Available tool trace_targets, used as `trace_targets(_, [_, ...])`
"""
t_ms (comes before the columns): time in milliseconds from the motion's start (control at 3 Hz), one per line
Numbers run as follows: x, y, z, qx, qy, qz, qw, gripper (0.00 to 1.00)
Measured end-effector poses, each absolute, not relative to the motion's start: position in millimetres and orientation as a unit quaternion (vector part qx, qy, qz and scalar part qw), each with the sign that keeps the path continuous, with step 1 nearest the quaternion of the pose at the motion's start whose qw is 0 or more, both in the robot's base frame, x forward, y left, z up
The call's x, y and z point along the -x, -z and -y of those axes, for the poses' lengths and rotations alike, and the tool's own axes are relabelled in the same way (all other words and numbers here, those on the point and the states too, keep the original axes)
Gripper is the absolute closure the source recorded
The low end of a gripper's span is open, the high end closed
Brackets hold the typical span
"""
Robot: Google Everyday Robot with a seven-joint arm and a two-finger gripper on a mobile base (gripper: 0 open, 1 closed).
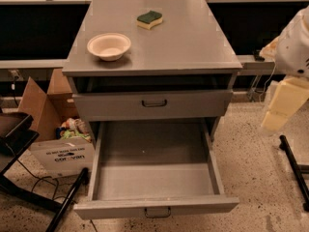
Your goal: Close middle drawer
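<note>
The middle drawer (pixel 154 178) is pulled far out of the grey cabinet toward me. Its long grey tray is empty, and its low front panel (pixel 193 206) carries a small dark bail handle (pixel 158 211). Above it, the drawer with the taller front panel (pixel 193 104) sits nearly flush with the cabinet. My gripper (pixel 284 104) shows as a cream-coloured part below the white arm (pixel 295 47) at the right edge. It hangs to the right of the cabinet, apart from both drawers and well above the floor.
On the cabinet top (pixel 193 42) stand a white bowl (pixel 109 46) and a green and yellow sponge (pixel 149 19). An open cardboard box (pixel 58 139) of clutter sits to the left. A black stand leg (pixel 65 204) and cables lie at the left, and another black leg (pixel 294 168) at the right.
</note>
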State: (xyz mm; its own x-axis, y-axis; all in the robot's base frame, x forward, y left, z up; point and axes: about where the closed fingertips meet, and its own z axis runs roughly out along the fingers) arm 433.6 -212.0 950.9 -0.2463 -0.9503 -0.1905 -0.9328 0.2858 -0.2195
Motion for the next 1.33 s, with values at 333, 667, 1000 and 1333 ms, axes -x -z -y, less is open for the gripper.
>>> trace_targets(333, [-417, -913, 204, 0.588, 0.025, -0.796, 0.143, 0.00])
trace_targets(667, [-400, -829, 202, 0.575, 0.029, -0.804, 0.145, 0.00])
trace_targets(1000, [-391, -719, 201, 0.575, 0.027, -0.808, 0.125, 0.00])
trace_targets(1333, [-397, -653, 199, 0.577, 0.022, -0.810, 0.105, 0.00])
